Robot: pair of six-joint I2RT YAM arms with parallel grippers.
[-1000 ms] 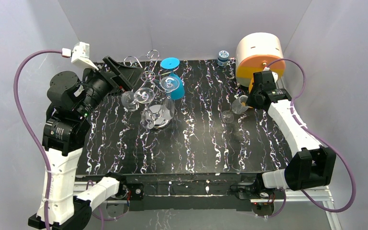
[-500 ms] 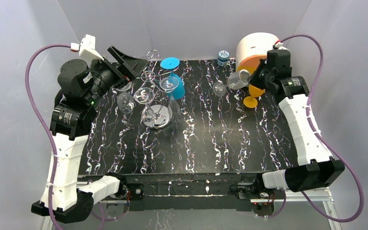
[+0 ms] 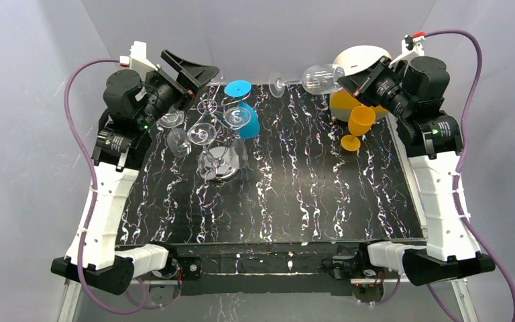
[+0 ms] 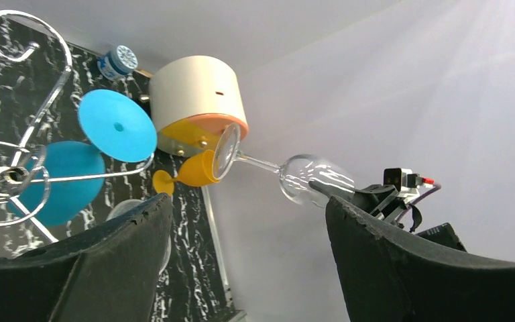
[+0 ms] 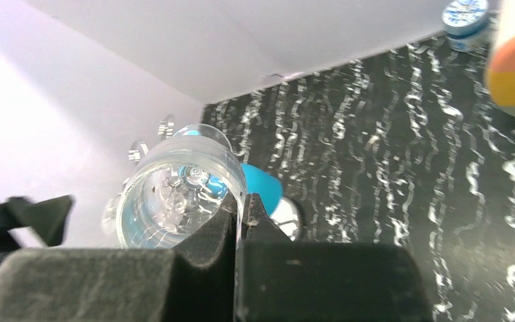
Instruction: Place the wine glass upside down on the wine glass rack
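A clear wine glass (image 3: pixel 320 78) lies level in the air over the table's back edge, foot (image 3: pixel 276 84) pointing left. My right gripper (image 3: pixel 346 82) is shut on its rim, one finger inside the bowl (image 5: pixel 174 194), the other outside. The wine glass rack (image 3: pixel 218 163) stands back left on its chrome base, its wire arms (image 4: pixel 20 178) carrying clear glasses and a blue glass (image 3: pixel 243 118) upside down. My left gripper (image 3: pixel 201 79) hangs open and empty above the rack's left side. In the left wrist view the held glass (image 4: pixel 308 181) is far beyond the open left gripper (image 4: pixel 248 208).
An orange wine glass (image 3: pixel 357 125) stands upright on the table at back right. Behind it is a white and orange round container (image 4: pixel 198 90). A small blue-capped bottle (image 4: pixel 117 62) sits at the back edge. Grey walls close in on three sides.
My right arm has lifted the clear glass off the table, up and back, turning it level. My left arm has shifted a little toward the back wall, still open.
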